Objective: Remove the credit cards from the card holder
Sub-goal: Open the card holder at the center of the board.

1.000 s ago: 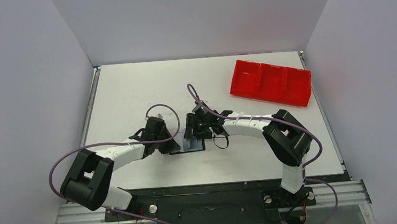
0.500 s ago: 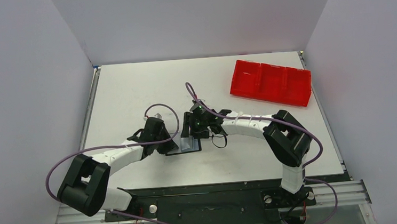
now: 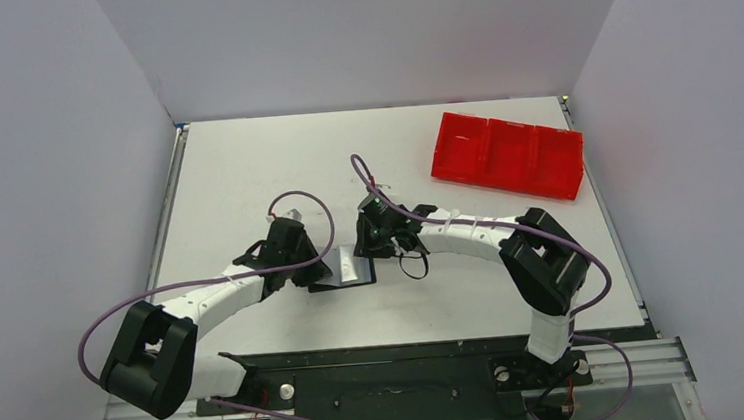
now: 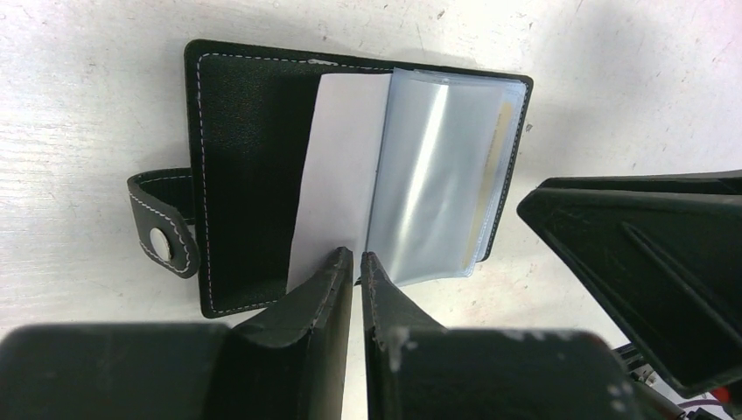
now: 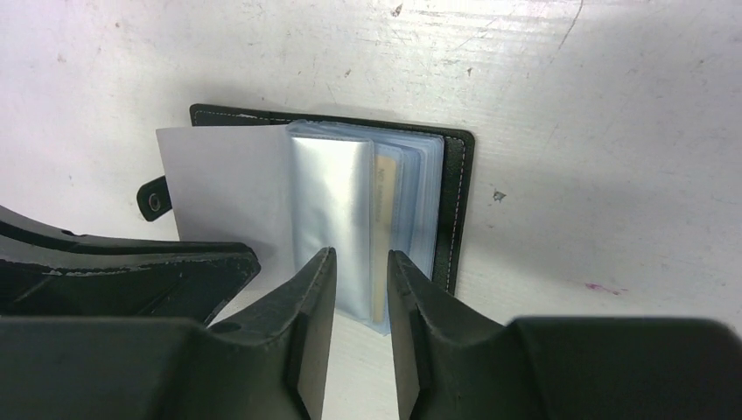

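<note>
The black card holder (image 3: 348, 271) lies open on the table between the two grippers. Its inner cover (image 4: 245, 175) has white stitching and a snap strap (image 4: 162, 236). A white sheet (image 4: 337, 175) and clear plastic sleeves fan up from its spine. A silver-grey card (image 5: 331, 219) and the edge of a gold/tan card (image 5: 382, 236) show inside the sleeves. The black card is hidden. My left gripper (image 4: 354, 256) is shut, its tips at the holder's near edge where sheet and sleeves meet. My right gripper (image 5: 360, 255) is narrowly open, its fingers straddling the edge of the sleeve stack.
A red three-compartment tray (image 3: 507, 185) stands at the back right of the white table. Grey walls enclose the table on three sides. Each gripper's fingers show in the other wrist view, close beside the holder.
The left arm's elbow has swung left and its gripper has shifted slightly. The holder's leaves have fallen further open, so the white sheet now shows from above.
</note>
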Controlling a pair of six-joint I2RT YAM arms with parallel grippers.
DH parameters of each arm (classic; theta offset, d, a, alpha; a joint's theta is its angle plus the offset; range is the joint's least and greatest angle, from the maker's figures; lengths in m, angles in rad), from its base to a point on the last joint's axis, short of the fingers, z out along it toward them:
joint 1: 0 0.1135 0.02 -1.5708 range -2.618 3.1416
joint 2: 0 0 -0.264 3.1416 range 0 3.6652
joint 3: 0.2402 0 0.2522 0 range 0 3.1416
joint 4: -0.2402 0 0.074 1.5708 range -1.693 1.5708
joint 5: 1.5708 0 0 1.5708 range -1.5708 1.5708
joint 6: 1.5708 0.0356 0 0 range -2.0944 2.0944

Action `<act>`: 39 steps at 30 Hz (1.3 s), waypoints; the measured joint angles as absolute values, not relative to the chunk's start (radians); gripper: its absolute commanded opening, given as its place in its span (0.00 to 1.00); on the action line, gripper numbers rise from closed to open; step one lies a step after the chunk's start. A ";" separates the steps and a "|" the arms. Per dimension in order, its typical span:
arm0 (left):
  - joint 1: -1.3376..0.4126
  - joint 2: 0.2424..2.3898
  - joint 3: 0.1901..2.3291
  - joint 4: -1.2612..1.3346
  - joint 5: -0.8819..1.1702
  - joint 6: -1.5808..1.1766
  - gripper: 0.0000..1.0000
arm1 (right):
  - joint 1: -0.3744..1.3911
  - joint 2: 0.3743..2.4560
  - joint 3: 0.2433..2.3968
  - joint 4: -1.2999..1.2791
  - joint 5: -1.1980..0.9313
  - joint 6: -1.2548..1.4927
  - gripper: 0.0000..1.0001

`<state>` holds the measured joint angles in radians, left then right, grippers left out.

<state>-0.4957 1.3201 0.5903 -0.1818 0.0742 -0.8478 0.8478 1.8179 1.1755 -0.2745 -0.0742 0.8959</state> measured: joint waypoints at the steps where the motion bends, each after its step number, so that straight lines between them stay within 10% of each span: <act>1: -0.496 1.320 0.590 -0.184 0.073 -0.848 0.07 | 0.848 1.816 1.177 -0.276 -0.071 0.894 0.17; 12: -0.496 1.297 0.608 -0.249 0.006 -0.835 0.02 | 0.859 1.868 1.262 -0.318 -0.040 0.873 0.02; 39: -0.496 1.363 0.604 -0.266 -0.067 -0.830 0.00 | 0.909 1.985 1.357 -0.366 -0.036 0.846 0.00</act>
<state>-0.4957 1.3628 0.6041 -0.2665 -0.0666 -0.8299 0.9092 1.9846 1.3575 -0.3664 -0.0364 0.8463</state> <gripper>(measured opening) 0.003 0.006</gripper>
